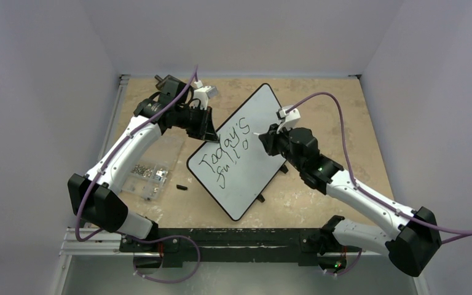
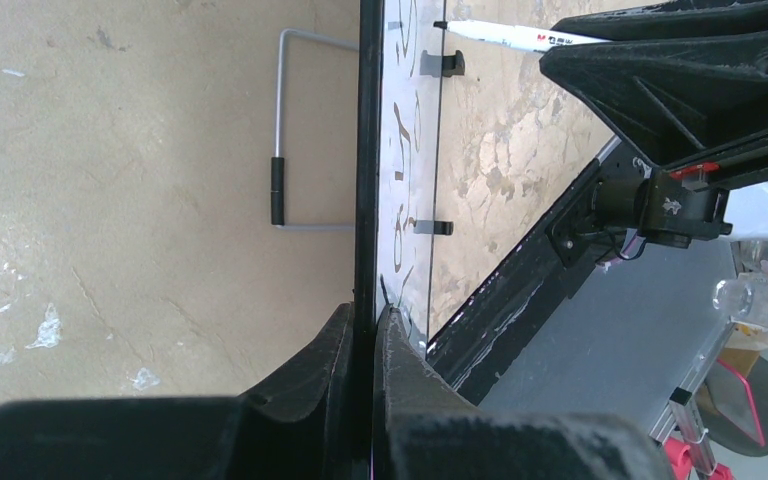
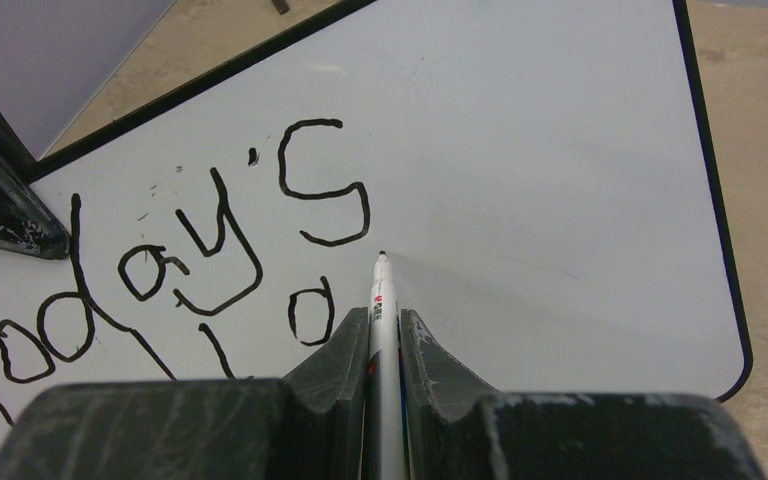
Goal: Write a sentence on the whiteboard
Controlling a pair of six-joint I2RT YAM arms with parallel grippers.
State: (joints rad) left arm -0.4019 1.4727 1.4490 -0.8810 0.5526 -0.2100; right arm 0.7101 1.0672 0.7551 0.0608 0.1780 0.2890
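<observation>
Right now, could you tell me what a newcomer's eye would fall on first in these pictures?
The whiteboard sits diagonally mid-table, carrying black lettering that reads "Today's" above a half-written second line. The right arm's jaws grip a white marker whose tip points at the board beside the last letter, while the left arm's jaws pinch the board's rim at its left edge.

Black-rimmed white whiteboard (image 1: 264,114), black sentence (image 1: 224,153), white marker (image 3: 382,305), mottled tan table (image 1: 332,104)
</observation>
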